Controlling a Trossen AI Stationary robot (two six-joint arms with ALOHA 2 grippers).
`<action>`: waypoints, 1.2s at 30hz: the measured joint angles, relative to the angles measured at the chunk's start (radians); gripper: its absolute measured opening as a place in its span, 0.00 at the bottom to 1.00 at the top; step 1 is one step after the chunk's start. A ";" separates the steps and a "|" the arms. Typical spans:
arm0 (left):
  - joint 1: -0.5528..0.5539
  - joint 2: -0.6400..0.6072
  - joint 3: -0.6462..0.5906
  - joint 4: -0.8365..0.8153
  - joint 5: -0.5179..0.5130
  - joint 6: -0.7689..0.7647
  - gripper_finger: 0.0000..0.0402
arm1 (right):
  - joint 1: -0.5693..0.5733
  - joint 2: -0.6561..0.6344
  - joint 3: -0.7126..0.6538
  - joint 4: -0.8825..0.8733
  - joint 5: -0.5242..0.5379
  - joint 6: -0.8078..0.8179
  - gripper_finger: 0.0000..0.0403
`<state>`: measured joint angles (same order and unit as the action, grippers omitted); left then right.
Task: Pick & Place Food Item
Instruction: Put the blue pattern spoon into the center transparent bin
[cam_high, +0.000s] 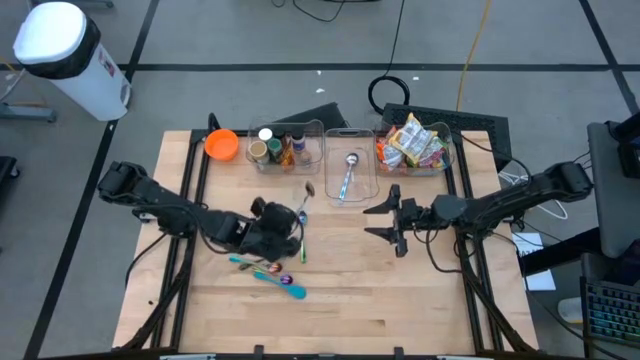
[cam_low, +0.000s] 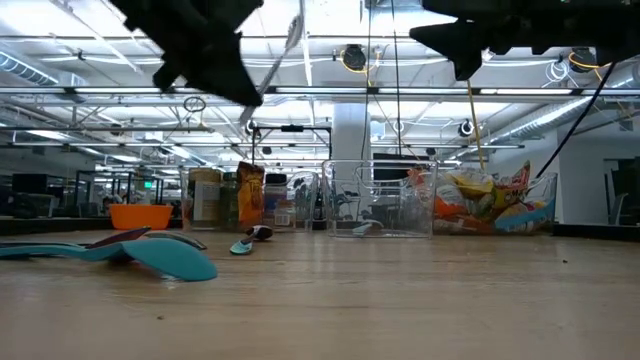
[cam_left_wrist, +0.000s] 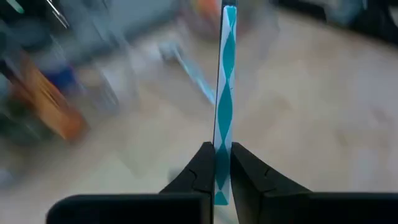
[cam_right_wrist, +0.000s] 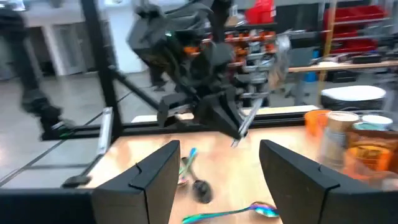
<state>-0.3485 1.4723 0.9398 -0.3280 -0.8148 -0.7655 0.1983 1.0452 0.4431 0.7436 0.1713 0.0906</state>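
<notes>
Overhead, table-level, two wrist views, left blurred

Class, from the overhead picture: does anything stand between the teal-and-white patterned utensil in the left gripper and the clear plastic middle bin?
Nothing lies on the table between them. The left gripper holds the teal-and-white patterned utensil raised above it, so the clear middle bin looks reachable.

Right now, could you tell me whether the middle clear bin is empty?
Not empty: the high view shows one metal spoon lying inside the middle clear bin; nothing else is visible in it.
</notes>
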 joint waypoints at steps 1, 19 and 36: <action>0.004 0.000 0.000 0.037 -0.049 0.041 0.06 | 0.000 0.014 0.000 0.021 0.023 0.000 0.53; 0.177 0.293 0.000 0.730 -0.261 0.720 0.07 | -0.132 0.308 0.002 0.481 0.170 -0.077 0.53; 0.199 0.367 0.000 0.902 -0.270 0.859 0.07 | -0.184 0.307 0.169 0.267 0.168 -0.214 0.53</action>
<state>-0.1490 1.8397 0.9398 0.5738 -1.0843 0.0935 0.0143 1.3523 0.6121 1.0108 0.3393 -0.1230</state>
